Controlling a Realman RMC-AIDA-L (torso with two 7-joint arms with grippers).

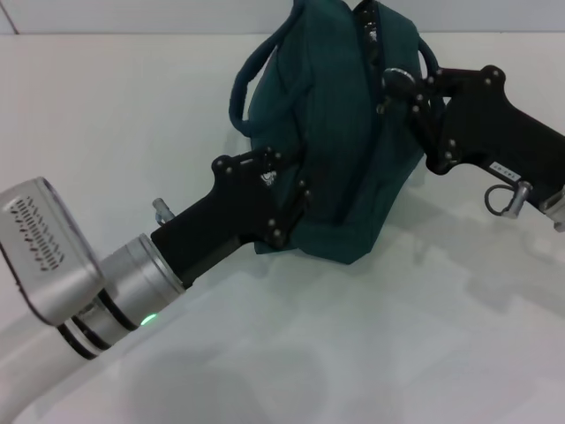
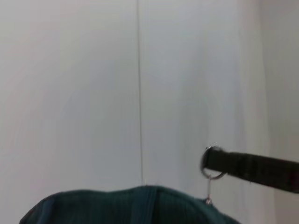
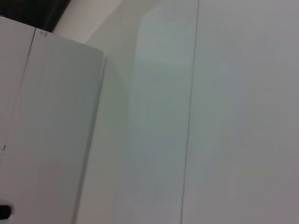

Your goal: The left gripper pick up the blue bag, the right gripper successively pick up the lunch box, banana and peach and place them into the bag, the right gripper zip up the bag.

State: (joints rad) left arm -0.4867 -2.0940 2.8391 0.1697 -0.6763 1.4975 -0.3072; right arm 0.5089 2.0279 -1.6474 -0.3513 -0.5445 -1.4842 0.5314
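At twelve o'clock on the white table (image 1: 371,353), slightly toward one, stands the blue bag (image 1: 344,150), upright and bulging, with one loop handle (image 1: 256,79) arching off its nine o'clock side and another showing at its two o'clock edge. Along its top runs the zip, and the metal ring pull (image 2: 211,173) hangs there, seen from the left wrist just above the bag's teal crown. From seven o'clock the left gripper (image 1: 296,190) reaches in on its silver arm with the green light (image 1: 148,319), its fingers half open and closing at the bag's fabric on the nine o'clock side. From three o'clock the right gripper (image 1: 397,84) comes in at the bag's upper edge, its fingertip (image 2: 212,158) right at the ring pull; its fingers pinch the pull. Beyond the bag, the right wrist view takes in only pale wall and a white panel (image 3: 51,126).
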